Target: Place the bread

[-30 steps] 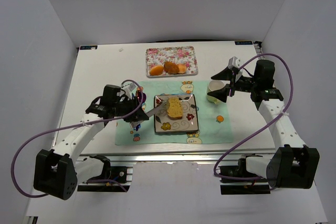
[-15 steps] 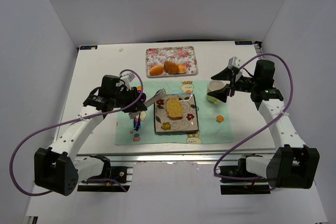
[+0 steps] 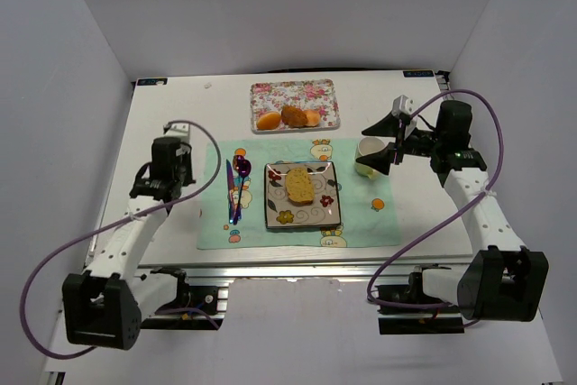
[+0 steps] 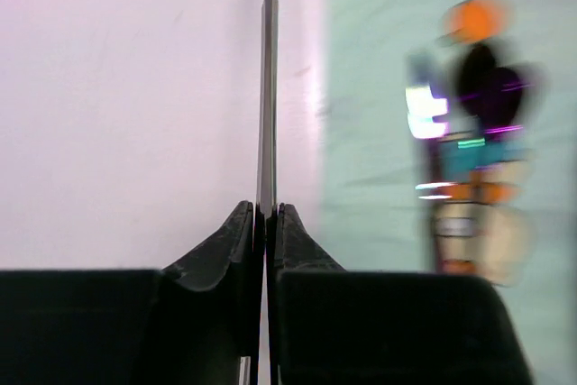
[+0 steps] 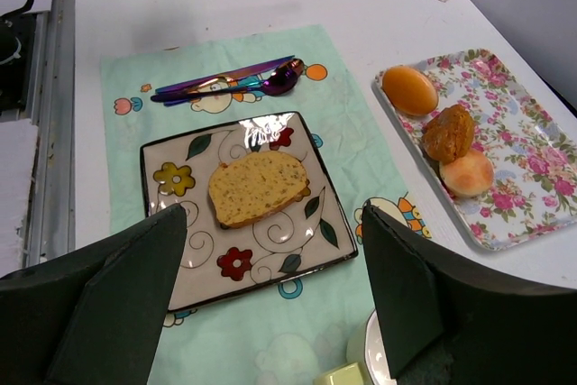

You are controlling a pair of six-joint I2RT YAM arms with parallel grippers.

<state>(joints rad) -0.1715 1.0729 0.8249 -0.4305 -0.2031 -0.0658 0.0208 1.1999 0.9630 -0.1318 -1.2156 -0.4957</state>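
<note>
The bread is a golden-yellow slice with a browner crust, lying flat in the middle of the square flowered plate. It also shows in the right wrist view, on the plate. My left gripper is over the bare table left of the mat, far from the plate. It is shut on a thin flat tool blade, seen edge-on between its jaws. My right gripper is open and empty, hovering right of the plate.
A flowered tray at the back holds two round orange pieces and a darker brown roll. A purple knife and spoon lie on the green mat left of the plate. A white cup stands under my right gripper.
My left gripper has drawn back from the plate's left edge to the table left of the mat, still holding the flat tool. The bread stays on the plate. The right arm has not moved.
</note>
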